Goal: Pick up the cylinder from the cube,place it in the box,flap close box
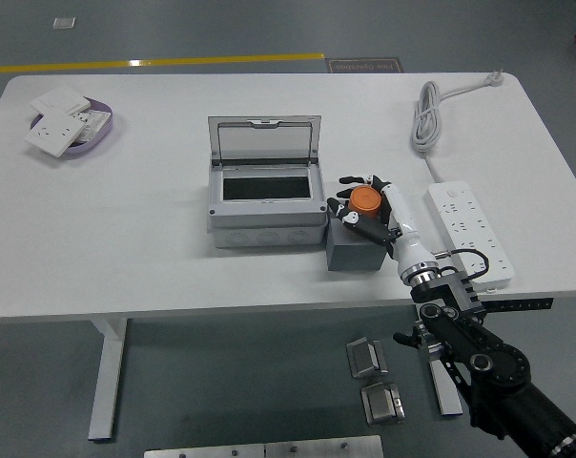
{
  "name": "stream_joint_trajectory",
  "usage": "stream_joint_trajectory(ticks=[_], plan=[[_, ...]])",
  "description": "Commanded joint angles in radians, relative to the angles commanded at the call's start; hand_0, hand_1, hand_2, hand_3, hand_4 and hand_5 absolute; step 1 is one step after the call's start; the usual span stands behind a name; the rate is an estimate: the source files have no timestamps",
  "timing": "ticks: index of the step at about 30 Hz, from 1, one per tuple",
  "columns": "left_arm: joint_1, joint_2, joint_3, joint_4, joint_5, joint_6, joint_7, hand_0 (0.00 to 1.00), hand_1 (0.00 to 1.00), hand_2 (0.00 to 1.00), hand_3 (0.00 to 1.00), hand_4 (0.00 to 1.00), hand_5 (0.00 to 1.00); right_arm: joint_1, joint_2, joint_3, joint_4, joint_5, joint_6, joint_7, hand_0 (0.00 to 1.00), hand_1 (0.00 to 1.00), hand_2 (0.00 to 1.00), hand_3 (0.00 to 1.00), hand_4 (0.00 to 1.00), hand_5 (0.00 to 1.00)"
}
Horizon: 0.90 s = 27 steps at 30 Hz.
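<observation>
An orange cylinder (366, 199) stands on top of a grey cube (353, 247) right of the box. My right hand (364, 205) reaches in from the lower right and its black fingers (351, 181) curl around the cylinder, which is still on the cube. The grey box (266, 221) sits at the table's middle with its clear flap lid (265, 141) standing open at the back; the dark inside shows nothing in it. My left arm is out of view.
A white power strip (469, 229) lies right of my hand, its coiled cable (428, 114) running to the far edge. A purple tray (86, 143) with white socket plates sits at the far left. Metal parts lie on the floor below.
</observation>
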Motion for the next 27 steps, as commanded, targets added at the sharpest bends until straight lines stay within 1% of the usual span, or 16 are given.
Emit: stream_joint_trajectory(ticks=[3,6,7,12,13,18,19,20,23,27], plan=[[-0.001,0.000,-0.003,0.000,0.002,0.000,-0.001,0.583,0.624,0.575,0.585,0.599,0.209,0.000,0.000,-0.001,0.001,0.002,-0.001,-0.001,0.635,0.586,0.491,0.521,0.219,0.002],[-0.002,0.000,-0.020,0.000,0.014,0.001,0.000,0.583,0.624,0.575,0.585,0.599,0.209,0.001,0.001,-0.003,0.002,0.002,-0.003,-0.004,0.635,0.586,0.491,0.521,0.219,0.002],[-0.002,0.000,-0.025,0.000,0.017,0.001,-0.001,0.583,0.625,0.576,0.587,0.599,0.206,0.002,0.001,-0.004,0.002,0.003,-0.004,-0.005,0.573,0.551,0.468,0.461,0.148,0.002],[-0.003,0.002,-0.039,0.000,0.026,0.002,-0.001,0.583,0.625,0.576,0.587,0.599,0.206,0.005,0.001,-0.009,0.006,0.010,-0.006,-0.006,0.573,0.551,0.468,0.461,0.148,0.002],[-0.003,0.002,-0.040,0.000,0.026,0.002,-0.001,0.583,0.626,0.579,0.590,0.603,0.208,0.006,0.001,-0.010,0.008,0.012,-0.007,-0.006,0.518,0.511,0.440,0.398,0.108,0.002],[-0.004,0.001,-0.036,0.000,0.025,0.002,-0.001,0.583,0.626,0.579,0.590,0.603,0.208,0.019,-0.007,-0.014,0.015,0.014,-0.015,-0.009,0.518,0.511,0.440,0.398,0.108,0.002],[-0.004,0.000,-0.035,0.000,0.025,0.002,-0.001,0.583,0.626,0.580,0.590,0.608,0.217,0.025,-0.011,-0.015,0.017,0.013,-0.017,-0.011,0.488,0.486,0.420,0.370,0.073,0.002],[-0.004,0.000,-0.034,0.000,0.025,0.002,-0.001,0.583,0.626,0.580,0.590,0.608,0.217,0.029,-0.013,-0.016,0.018,0.012,-0.019,-0.012,0.488,0.486,0.420,0.370,0.073,0.002],[-0.002,-0.002,-0.030,0.000,0.023,0.002,0.000,0.583,0.626,0.580,0.590,0.608,0.217,0.045,-0.026,-0.019,0.031,-0.009,-0.036,-0.029,0.488,0.486,0.420,0.370,0.073,0.002],[0.001,-0.003,-0.032,0.000,0.026,0.002,0.004,0.583,0.626,0.580,0.591,0.612,0.220,0.077,-0.043,-0.037,0.075,-0.078,-0.067,-0.079,0.472,0.477,0.417,0.359,0.091,0.002]])
